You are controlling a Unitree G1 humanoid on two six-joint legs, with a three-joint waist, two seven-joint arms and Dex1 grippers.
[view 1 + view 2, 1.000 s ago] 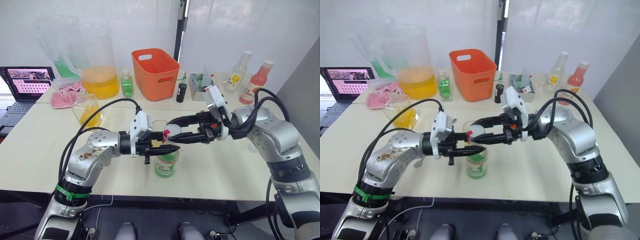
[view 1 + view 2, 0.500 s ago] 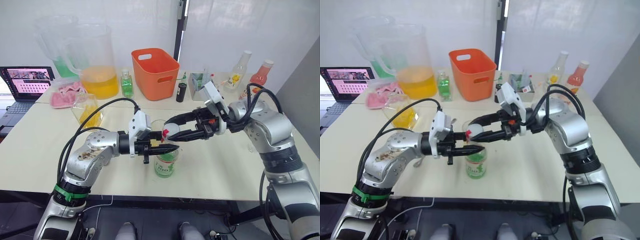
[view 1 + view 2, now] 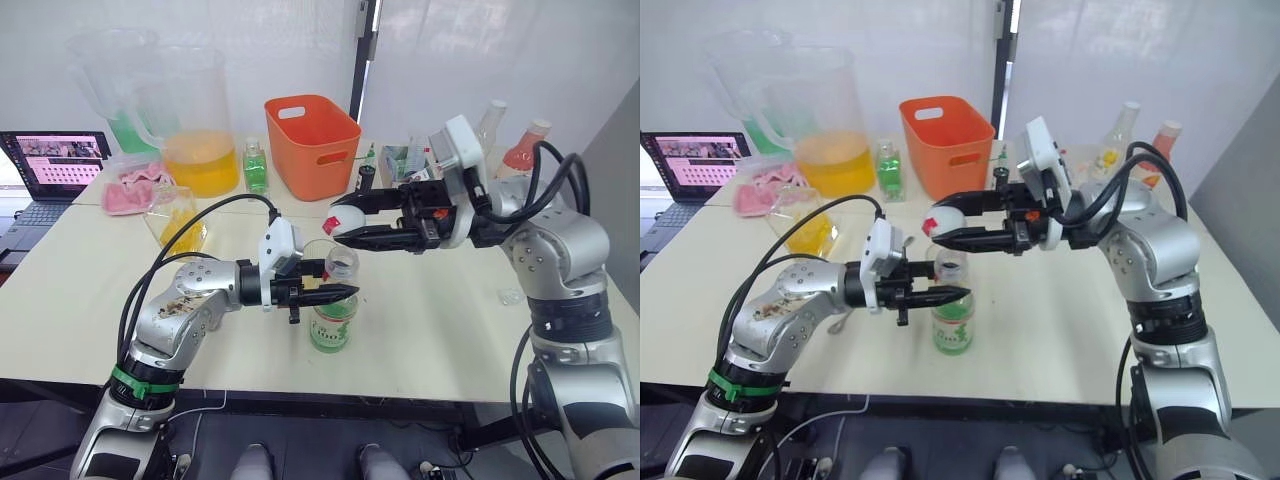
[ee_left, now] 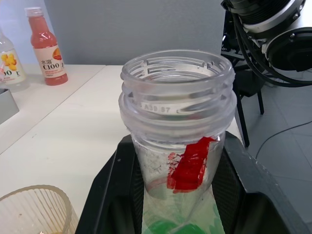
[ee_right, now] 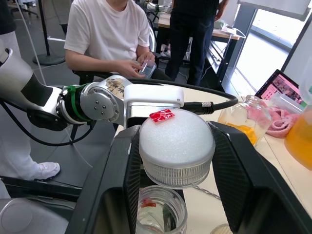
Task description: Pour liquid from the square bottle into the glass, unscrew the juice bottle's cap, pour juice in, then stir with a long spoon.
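The juice bottle, green-labelled, stands uncapped at the front middle of the table; its open neck shows red tape. My left gripper is shut on that neck, one finger on either side. My right gripper hovers just above the bottle, shut on its white cap. The glass stands right behind the bottle. The square bottle with green liquid stands at the back beside the orange basket. A silver end of the long spoon peeks out under my left forearm.
At the back stand an orange basket, two big jugs, a slanted jar and a grey holder. A yellow-flower bottle and a pink bottle stand far right, a laptop far left. People are on my side of the table.
My right gripper has risen up and away from the bottle with the white cap in it. The bottle's neck now stands open. My left gripper has kept its hold.
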